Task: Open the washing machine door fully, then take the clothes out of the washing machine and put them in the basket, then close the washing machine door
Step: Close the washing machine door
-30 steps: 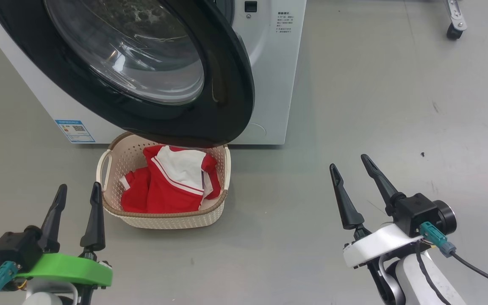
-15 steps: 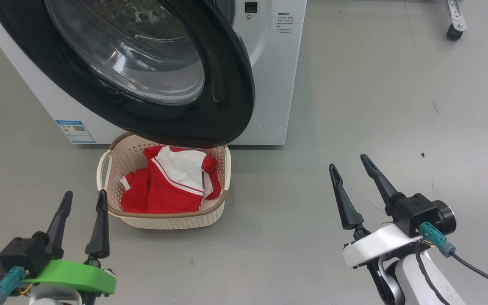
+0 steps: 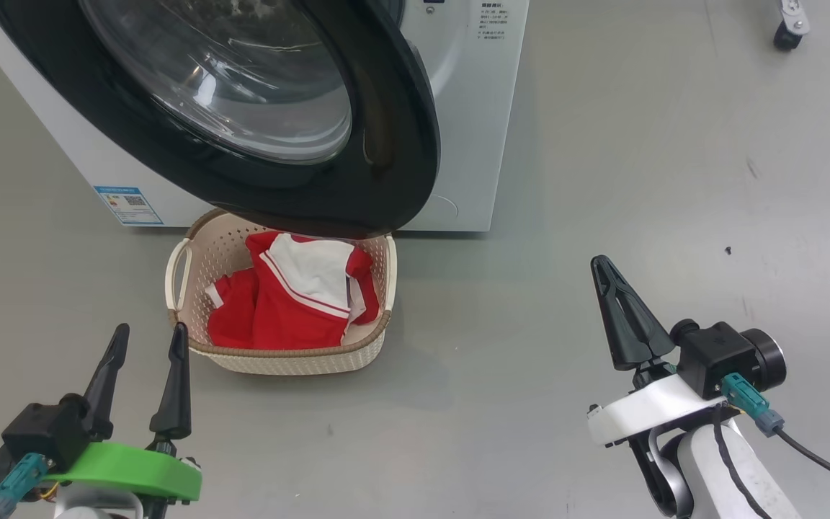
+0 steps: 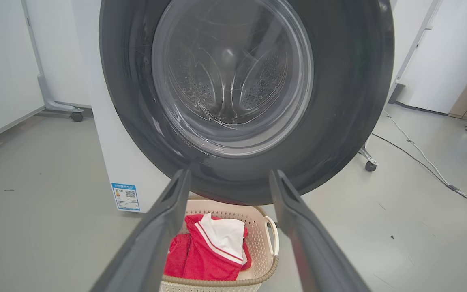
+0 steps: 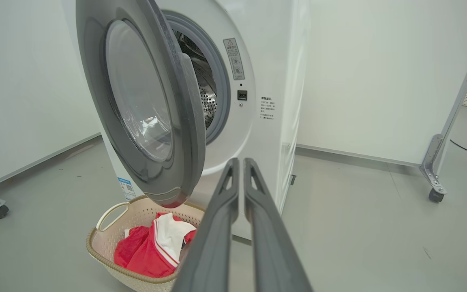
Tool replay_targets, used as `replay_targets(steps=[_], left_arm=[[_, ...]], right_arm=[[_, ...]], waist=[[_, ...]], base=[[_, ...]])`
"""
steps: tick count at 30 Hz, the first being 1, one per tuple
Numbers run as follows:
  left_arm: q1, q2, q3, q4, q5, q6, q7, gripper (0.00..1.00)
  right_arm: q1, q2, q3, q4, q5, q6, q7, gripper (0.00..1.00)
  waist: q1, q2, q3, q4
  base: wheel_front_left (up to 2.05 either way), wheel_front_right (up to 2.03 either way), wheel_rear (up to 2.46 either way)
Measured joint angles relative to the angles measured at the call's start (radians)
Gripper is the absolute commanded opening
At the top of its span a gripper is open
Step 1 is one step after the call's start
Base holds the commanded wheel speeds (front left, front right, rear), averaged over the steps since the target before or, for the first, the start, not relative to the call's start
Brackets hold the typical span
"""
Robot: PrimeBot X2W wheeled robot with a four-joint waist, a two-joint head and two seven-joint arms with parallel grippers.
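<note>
Seen with the clothes (image 3: 292, 303) heaped in the basket (image 3: 278, 352) on the floor under the ajar washing machine door (image 3: 386, 144), drum seemingly empty behind glare: left end effector (image 3: 152, 328) spread wide, right end effector (image 3: 600, 264) pinched narrow, both empty, held near, leaving swing room.

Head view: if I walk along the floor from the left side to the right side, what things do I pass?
left gripper → basket with the clothes in it → right gripper
</note>
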Motion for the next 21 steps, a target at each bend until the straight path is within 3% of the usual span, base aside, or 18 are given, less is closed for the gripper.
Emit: replay_targets(steps=[6,21], left_arm=[[-0.005,-0.009,-0.004,-0.009,0.001,0.000,0.000,1.00],[-0.086,-0.049,-0.046,-0.023,0.002,-0.001,0.000,1.00]], right_arm=[[-0.024,-0.008,0.015,-0.010,-0.035,0.021,0.000,0.00],[-0.261,-0.071,0.149,0.030,-0.121,0.087,0.001,0.00]], waist=[[0.0000,0.0000,0.032,0.012],[0.0000,0.0000,0.150,0.092]], base=[[0.00,0.00,0.00],[0.00,0.00,0.00]])
